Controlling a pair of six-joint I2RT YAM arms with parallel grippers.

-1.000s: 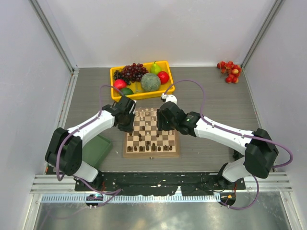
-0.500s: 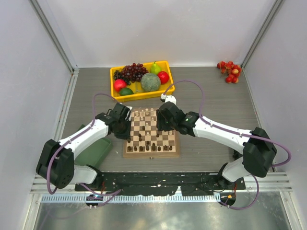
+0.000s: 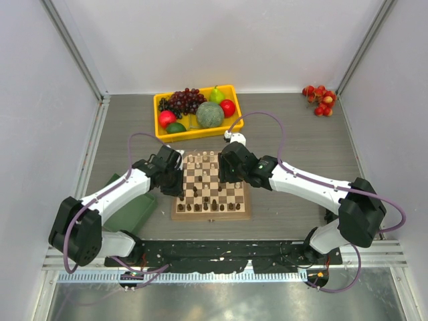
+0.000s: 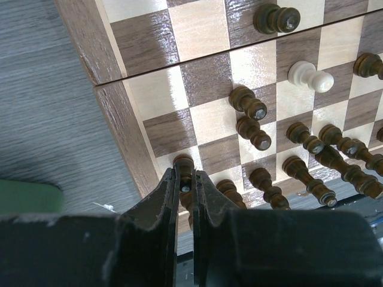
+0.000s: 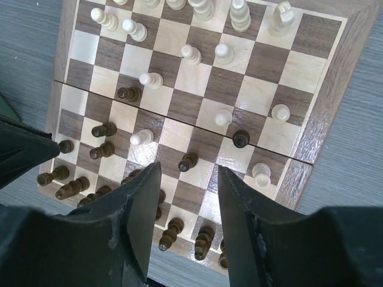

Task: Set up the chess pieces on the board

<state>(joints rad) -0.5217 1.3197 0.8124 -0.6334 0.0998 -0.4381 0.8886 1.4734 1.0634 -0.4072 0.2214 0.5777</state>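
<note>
The board (image 3: 212, 215) lies in the middle of the table, pale cream pieces (image 3: 201, 159) at its far side and dark brown pieces (image 3: 208, 206) at its near side. My left gripper (image 3: 175, 179) is at the board's left edge. In the left wrist view the left gripper (image 4: 185, 180) is shut on a dark pawn (image 4: 183, 162) over a light square beside the rim (image 4: 84, 36). My right gripper (image 3: 231, 172) hovers over the board's right half. In the right wrist view the right gripper (image 5: 185, 174) is open and empty above dark pieces (image 5: 187, 161) and several pale pieces (image 5: 190, 54).
A yellow tray (image 3: 198, 133) with grapes, a melon and other fruit stands just behind the board. A green flat tray (image 3: 134, 208) lies left of the board, under the left arm. A cluster of small red fruit (image 3: 319, 99) lies at the back right.
My left arm has swung left and toward the near edge, bringing its gripper from the board's far-left area down to the left edge. The right arm has barely moved.
</note>
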